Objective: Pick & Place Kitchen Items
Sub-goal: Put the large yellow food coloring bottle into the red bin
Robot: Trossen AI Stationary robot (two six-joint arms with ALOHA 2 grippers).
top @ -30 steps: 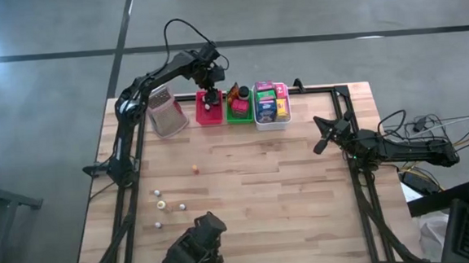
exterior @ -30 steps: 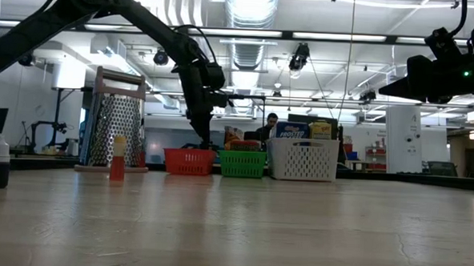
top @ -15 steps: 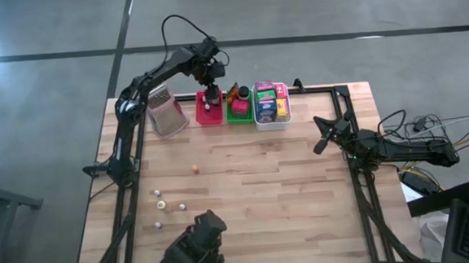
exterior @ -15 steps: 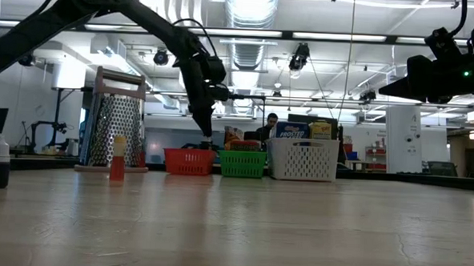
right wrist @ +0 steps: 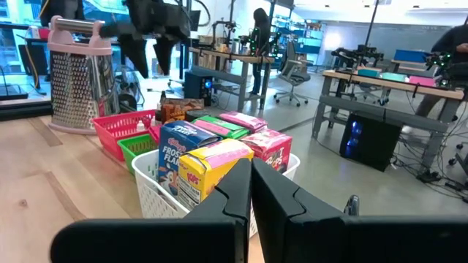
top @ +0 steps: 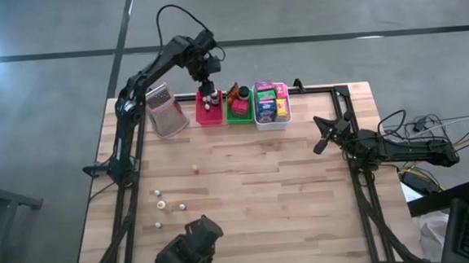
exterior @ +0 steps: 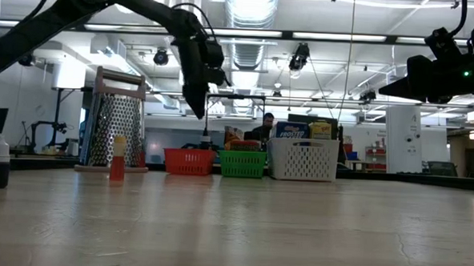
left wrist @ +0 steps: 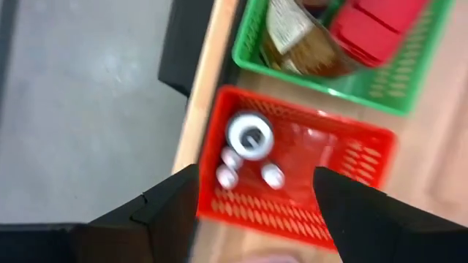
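Toward the upper middle of the high view, the left pincer [top: 207,78] hangs with its fingers spread wide and empty, above the far end of the red mesh plastic basket [top: 209,113]. Directly below it inside that basket lie small pale round-topped bottles [left wrist: 250,139], apart from the fingers. Beside the red basket stand a green mesh basket [top: 237,111] holding a dark jar [left wrist: 303,36], then a white mesh basket [top: 272,117] of coloured packets [top: 267,107]. More tiny bottles [top: 162,204] sit on the wooden surface [top: 262,187] at lower left. At right, the right pincer [top: 320,146] waits, fingers pressed together.
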